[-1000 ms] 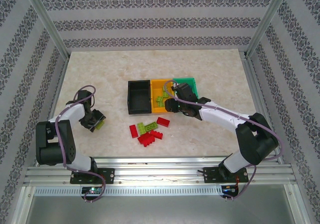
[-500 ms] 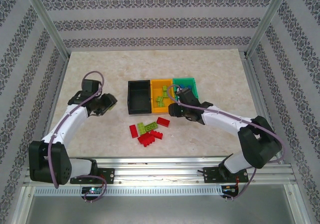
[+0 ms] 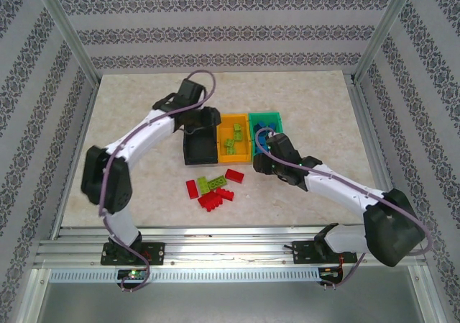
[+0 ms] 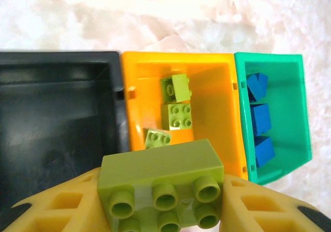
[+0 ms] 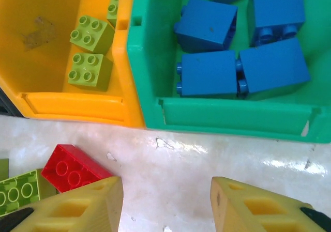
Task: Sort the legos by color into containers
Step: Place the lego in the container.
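Note:
My left gripper [image 4: 163,203] is shut on a lime green lego [image 4: 163,183], held above the seam between the black bin [image 4: 57,108] and the orange bin [image 4: 217,103]. The orange bin holds four lime legos [image 4: 177,116]; the green bin [image 4: 289,103] holds blue legos [image 4: 258,119]. From above, the left gripper [image 3: 200,121] hovers at the black bin [image 3: 199,150]. My right gripper [image 5: 166,201] is open over bare table, just in front of the green bin [image 5: 232,116]. A red lego [image 5: 72,169] and a lime lego [image 5: 18,190] lie by its left finger.
Loose legos lie in front of the bins: a red one [image 3: 234,175], two lime ones [image 3: 212,183], a red one [image 3: 192,188] and a red cluster [image 3: 215,199]. The right arm [image 3: 330,186] stretches from the near right. Patterned walls enclose the table.
The left arm swung from the table's left side up over the bins, carrying the lime lego. The right gripper drew back from over the orange bin to the table in front of the bins.

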Robot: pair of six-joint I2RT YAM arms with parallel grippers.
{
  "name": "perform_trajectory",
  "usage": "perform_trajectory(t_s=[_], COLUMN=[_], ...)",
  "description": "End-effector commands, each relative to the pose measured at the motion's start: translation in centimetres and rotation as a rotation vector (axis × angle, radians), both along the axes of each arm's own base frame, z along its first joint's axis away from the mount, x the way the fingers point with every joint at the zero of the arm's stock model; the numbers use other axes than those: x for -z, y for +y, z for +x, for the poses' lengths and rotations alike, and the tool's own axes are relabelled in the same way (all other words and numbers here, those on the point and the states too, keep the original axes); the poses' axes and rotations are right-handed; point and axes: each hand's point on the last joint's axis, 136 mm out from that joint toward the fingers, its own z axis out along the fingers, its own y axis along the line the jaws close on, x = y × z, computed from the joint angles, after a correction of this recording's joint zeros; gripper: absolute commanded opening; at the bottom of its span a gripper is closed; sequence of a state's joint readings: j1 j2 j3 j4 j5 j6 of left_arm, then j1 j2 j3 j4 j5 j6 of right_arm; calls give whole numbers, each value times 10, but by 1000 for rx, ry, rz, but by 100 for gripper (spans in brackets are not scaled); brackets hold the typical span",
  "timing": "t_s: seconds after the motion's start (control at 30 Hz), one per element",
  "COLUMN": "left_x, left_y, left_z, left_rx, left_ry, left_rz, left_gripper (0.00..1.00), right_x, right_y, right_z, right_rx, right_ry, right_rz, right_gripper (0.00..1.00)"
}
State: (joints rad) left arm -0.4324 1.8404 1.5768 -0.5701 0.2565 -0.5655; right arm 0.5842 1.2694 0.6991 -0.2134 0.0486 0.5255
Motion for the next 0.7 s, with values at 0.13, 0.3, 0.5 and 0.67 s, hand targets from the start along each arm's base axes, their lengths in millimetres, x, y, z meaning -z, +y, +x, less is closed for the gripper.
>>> perform_trajectory(t_s=[0.13,0.3,0.5,0.67], left_x=[31,46,34,12], left_y=[-21,-20,-18,-15], left_z=[14,24,26,17], left_rx=[128,135,146,136], left_ry=[107,153,101,21], left_rz=[190,258,272,229], left_gripper=[46,54,66,67], right_x=[0,-3,1,2], right_y=[-17,-18,11,52], right_z=[-13,-17,-18,-19], right_rx=[61,63,-49,-152], right_ry=[4,-3,32,36], right_rz=[6,25,36,51], right_gripper=[49,50,51,51])
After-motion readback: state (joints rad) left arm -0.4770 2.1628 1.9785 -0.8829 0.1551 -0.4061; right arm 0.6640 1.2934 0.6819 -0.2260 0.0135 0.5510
